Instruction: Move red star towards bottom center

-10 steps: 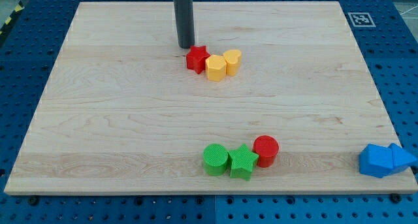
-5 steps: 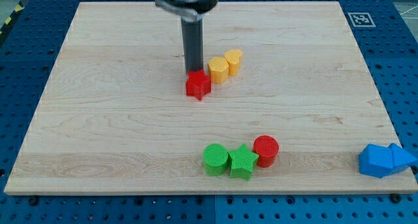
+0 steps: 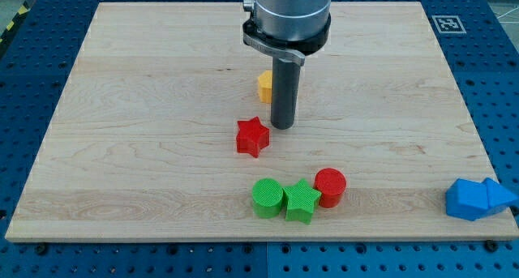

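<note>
The red star (image 3: 252,137) lies on the wooden board (image 3: 122,148), a little left of the middle and above the bottom group of blocks. My tip (image 3: 282,126) stands just to the star's upper right, a small gap away from it. The rod and the arm's grey end rise from there toward the view's top.
A green cylinder (image 3: 267,197), a green star (image 3: 301,201) and a red cylinder (image 3: 330,186) sit in a row near the bottom center. A yellow block (image 3: 264,85) shows partly behind the rod. Two blue blocks (image 3: 478,198) sit at the board's bottom right edge.
The red star has slid down the board, away from the yellow blocks. My tip has moved down and to the right, from above the star to its upper right.
</note>
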Robot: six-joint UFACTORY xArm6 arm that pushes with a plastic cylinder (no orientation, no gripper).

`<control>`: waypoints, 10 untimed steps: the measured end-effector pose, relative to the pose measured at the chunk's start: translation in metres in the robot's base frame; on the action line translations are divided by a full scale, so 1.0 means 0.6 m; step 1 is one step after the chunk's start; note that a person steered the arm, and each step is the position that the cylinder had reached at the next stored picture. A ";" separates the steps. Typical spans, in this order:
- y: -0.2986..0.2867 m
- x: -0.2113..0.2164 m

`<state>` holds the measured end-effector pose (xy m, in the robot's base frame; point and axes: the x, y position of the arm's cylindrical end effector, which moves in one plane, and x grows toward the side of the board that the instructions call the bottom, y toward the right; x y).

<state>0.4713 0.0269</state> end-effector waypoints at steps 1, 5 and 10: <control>-0.035 0.028; -0.111 0.048; -0.232 0.076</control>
<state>0.5169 -0.1124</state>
